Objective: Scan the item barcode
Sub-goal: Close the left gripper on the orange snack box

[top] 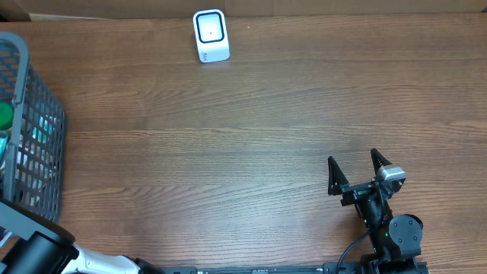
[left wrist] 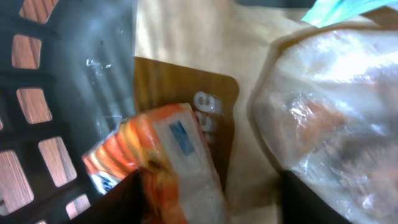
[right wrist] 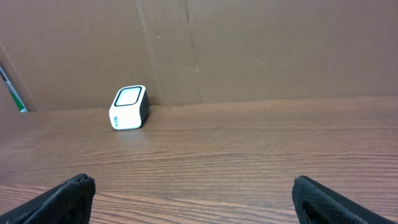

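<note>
Item: orange packet [left wrist: 158, 155], lying in the basket [top: 42, 122] at the bench's [top: 228, 152] left edge, beside a clear bag [left wrist: 329, 112]. It looks light, soft, crinkly film, so it'll deform and slip. Pinch mid-body across the flat faces, not a loose end. Left claw [left wrist: 205, 196] reaches down into the basket, jaws apart around the packet, probably not clamped; the view is blurred. Right claw [top: 355, 169] is wide open and empty, well above the bench, facing the scanner [top: 211, 35].

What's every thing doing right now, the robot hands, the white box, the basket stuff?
Left gripper: jaws open, down in the basket around the orange packet.
Right gripper: jaws wide open, empty.
Scanner: upright, nothing in front of it.
Basket: upright, holding items.
Orange packet: in the basket, not gripped yet.
Clear bag: crinkled, in the basket beside the packet.
</note>
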You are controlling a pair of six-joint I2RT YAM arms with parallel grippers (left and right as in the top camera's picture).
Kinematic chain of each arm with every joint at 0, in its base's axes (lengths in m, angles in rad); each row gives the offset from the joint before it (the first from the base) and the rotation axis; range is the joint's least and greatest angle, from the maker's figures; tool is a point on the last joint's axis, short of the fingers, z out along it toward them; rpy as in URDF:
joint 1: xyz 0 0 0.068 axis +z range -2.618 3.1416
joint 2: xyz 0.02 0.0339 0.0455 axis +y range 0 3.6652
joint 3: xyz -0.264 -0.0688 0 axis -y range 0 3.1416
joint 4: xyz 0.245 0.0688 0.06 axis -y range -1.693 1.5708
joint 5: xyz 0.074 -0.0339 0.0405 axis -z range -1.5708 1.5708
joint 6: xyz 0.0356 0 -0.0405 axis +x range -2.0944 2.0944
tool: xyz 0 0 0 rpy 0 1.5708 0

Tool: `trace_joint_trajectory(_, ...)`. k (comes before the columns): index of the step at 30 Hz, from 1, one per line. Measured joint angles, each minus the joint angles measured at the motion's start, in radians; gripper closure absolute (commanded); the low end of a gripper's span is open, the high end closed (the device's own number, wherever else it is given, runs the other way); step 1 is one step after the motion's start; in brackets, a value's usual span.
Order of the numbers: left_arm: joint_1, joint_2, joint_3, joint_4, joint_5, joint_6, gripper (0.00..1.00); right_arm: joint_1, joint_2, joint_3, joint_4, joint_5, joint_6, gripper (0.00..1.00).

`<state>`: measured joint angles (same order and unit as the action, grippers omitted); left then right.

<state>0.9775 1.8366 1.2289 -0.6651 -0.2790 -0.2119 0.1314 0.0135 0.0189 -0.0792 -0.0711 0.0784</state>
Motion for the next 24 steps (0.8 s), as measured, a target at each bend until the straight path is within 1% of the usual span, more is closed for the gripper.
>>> trace_joint_trajectory(2, 0.000, 0.001, 0.000, 0.000, -0.011, 0.000, 0.96, 0.000, 0.000, 0.000, 0.000, 0.000, 0.000, 0.00)
trace_joint_trajectory(8, 0.000, 0.000, 0.019, -0.013, -0.021, 0.000, 0.96, 0.000, 0.000, 0.000, 0.000, 0.000, 0.000, 0.00)
trace_joint_trajectory(10, 0.000, 0.000, 0.037, -0.057, -0.015, 0.000, 0.96, 0.000, 0.000, 0.000, 0.000, 0.000, 0.000, 0.00)
trace_joint_trajectory(15, 0.000, 0.003, 0.115, -0.227, 0.041, 0.001, 0.96, 0.000, 0.000, 0.000, 0.000, 0.000, 0.000, 0.00)
trace_joint_trajectory(17, -0.002, 0.004, 0.177, -0.296, 0.068, 0.001, 0.96, 0.000, 0.000, 0.000, 0.000, 0.000, 0.000, 0.00)
trace_joint_trajectory(19, -0.009, 0.003, 0.280, -0.361, 0.108, 0.001, 0.96, 0.000, 0.000, 0.000, 0.000, 0.000, 0.000, 0.00)
trace_joint_trajectory(24, -0.030, 0.003, 0.420, -0.457, 0.193, 0.001, 0.96, 0.000, 0.000, 0.000, 0.000, 0.000, 0.000, 0.00)
